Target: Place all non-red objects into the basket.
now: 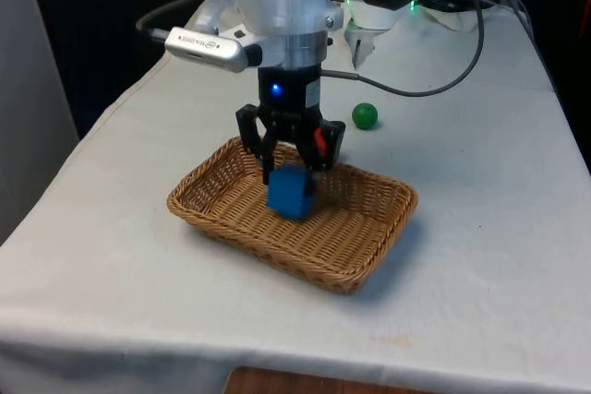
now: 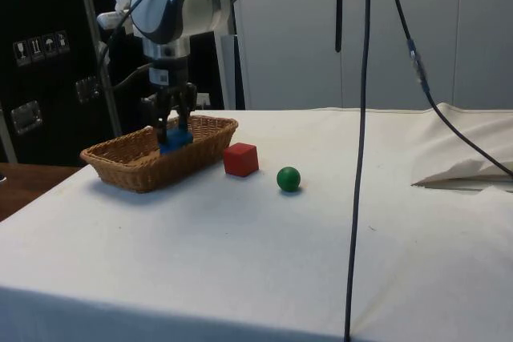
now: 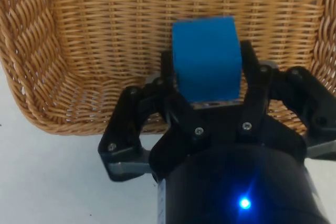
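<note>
1. White cloth [image 1: 489, 256] covers the whole table, and a shallow rectangular basket of brown wicker [image 1: 231, 223] stands on it.
2. Above this basket hangs the black two-finger gripper [image 1: 292, 173], pointing straight down over the basket's inside.
3. Its two fingers [image 3: 251, 85] are closed on a blue cube [image 1: 289, 193]; in the wrist view each finger presses against one side of the cube.
4. The blue cube is inside the outline of the basket, low between the walls. Whether it already touches the woven floor, I cannot tell.
5. In the side view the cube [image 2: 175, 140] shows just above the basket's near rim [image 2: 152, 174], with the gripper [image 2: 173, 124] directly over it.
6. A red cube [image 2: 240, 158] sits on the cloth just beside the basket, outside of it, and does not appear to touch the wall.
7. A small green ball [image 2: 288, 179] lies on the cloth near the red cube, on the side away from the basket.
8. In the front view the green ball [image 1: 365, 116] is behind the basket, toward the front view's right.
9. A black cable [image 1: 462, 53] hangs from the arm in the air above the cloth.
</note>
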{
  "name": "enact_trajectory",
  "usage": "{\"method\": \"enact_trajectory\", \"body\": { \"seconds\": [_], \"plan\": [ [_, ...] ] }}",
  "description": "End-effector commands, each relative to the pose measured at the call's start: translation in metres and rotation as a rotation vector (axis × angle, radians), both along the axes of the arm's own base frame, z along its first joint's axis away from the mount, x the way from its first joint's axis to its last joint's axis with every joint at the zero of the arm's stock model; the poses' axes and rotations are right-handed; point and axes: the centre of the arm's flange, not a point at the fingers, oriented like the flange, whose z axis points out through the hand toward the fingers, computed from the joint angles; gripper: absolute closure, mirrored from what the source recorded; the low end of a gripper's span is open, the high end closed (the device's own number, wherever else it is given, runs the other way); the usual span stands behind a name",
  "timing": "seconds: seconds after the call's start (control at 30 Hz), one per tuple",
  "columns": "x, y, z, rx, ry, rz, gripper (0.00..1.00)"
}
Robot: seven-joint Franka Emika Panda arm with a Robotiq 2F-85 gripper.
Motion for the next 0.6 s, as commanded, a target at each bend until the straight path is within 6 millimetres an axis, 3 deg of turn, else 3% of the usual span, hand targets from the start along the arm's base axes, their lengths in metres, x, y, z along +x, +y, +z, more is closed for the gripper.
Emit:
{"method": "enact_trajectory", "body": {
  "seconds": [0.0, 0.07, 0.1, 0.17, 0.2, 0.27, 0.5, 0.57],
  "plan": [
    [0.001, 0.0, 0.0, 0.007, 0.0, 0.0, 0.74],
    [0.001, 0.0, 0.0, 0.005, 0.0, 0.0, 0.56],
    [0.002, 0.0, 0.0, 0.005, -0.001, 0.001, 0.36],
    [0.001, 0.0, 0.001, 0.0, -0.001, 0.001, 0.16],
    [0.002, 0.0, 0.0, 0.006, 0.0, 0.0, 0.16],
    [0.002, 0.0, 0.0, 0.006, 0.0, 0.0, 0.01],
    [0.001, 0.0, 0.001, 0.0, -0.002, 0.001, 0.0],
    [0.002, -0.002, 0.012, 0.002, -0.005, 0.0, 0.0]
  ]
}}
